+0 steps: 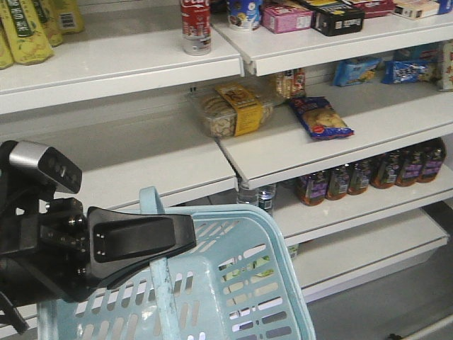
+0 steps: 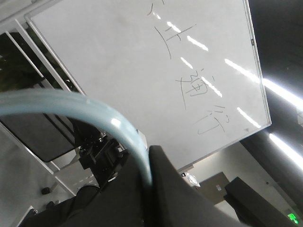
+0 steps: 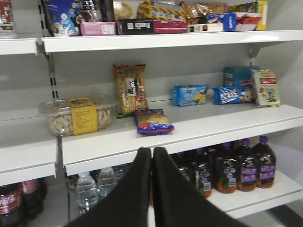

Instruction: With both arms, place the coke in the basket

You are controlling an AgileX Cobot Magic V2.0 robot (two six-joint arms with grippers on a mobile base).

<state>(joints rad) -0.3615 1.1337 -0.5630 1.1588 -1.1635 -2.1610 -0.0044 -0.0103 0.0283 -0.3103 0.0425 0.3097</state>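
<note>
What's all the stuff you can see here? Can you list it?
slim red aluminium coke bottle: one, red, top shelf.
light blue plastic slotted basket: one, pale blue, before the shelves.
clear plastic biscuit box: one, yellow label, middle shelf.
blue crinkly snack bags: three at least, blue, middle shelf.
dark juice bottles: six or more, purple labels, lower shelf.
clear water bottles: two at least, clear, low shelf.
left gripper: one, black, shut on the basket's handle.
right gripper: one, black, shut, empty.
</note>
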